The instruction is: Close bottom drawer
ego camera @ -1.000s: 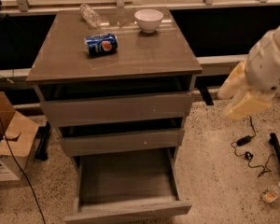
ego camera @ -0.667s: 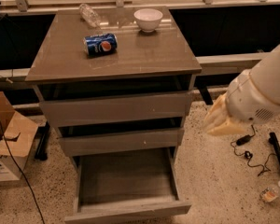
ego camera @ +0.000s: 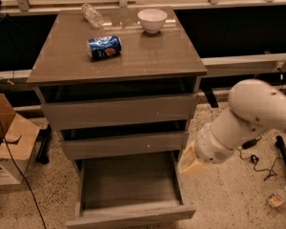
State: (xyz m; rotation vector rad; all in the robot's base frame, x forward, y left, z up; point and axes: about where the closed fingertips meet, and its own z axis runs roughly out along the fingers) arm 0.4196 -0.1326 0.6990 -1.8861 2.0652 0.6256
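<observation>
The bottom drawer (ego camera: pixel 128 187) stood pulled out over a speckled floor (ego camera: pixel 229 204); the gripper (ego camera: pixel 190 163) hung just right of it, shut; a can (ego camera: pixel 104 46) and a bowl (ego camera: pixel 152 19) sat on the cabinet top (ego camera: pixel 152 56).

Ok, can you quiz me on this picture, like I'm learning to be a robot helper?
1. True or false: the bottom drawer is pulled out.
2. Where is the end effector? A: high above everything. B: low down, next to the bottom drawer's right side. C: out of sight.
3. Fill in: the blue soda can lies on its ___.
Key: 1 true. 2 B. 3 side.
</observation>
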